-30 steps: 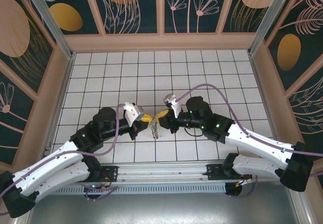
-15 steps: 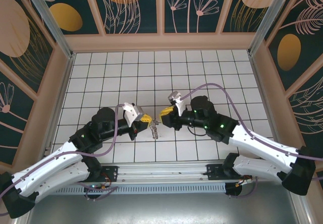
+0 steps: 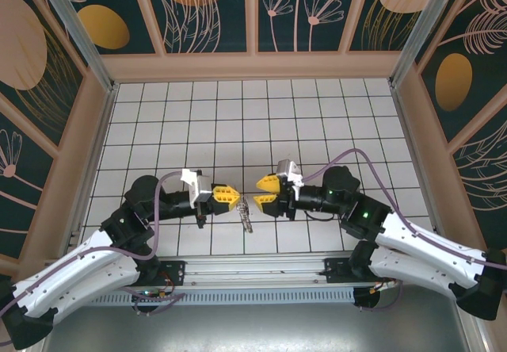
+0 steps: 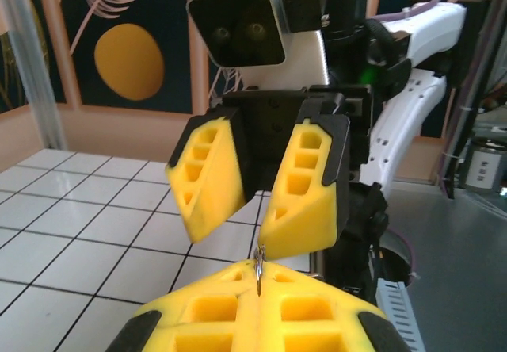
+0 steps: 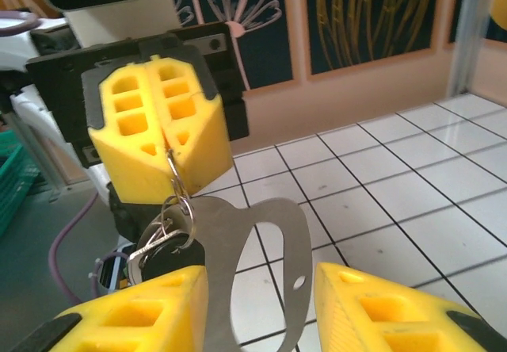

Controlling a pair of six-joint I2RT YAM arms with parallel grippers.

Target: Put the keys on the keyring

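Right wrist view: R hand (image 5: 261, 288) is open, yellow fingers spread, w/ a flat silver tag (image 5: 224, 237) w/ an oval hole between them; can't tell if it touches either. Just past it the keys (image 5: 154, 245) dangle off small rings under the keyring (image 5: 172, 170), a thin wire loop pinched in the closed L hand (image 5: 164, 146), above the white tiled tabletop (image 5: 380, 201). Top external view: hands face tip to tip near the tabletop's near edge, keys hanging between them.

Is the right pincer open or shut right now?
Open: on the right pincer, the two yellow fingers stand clearly apart in the left wrist view.
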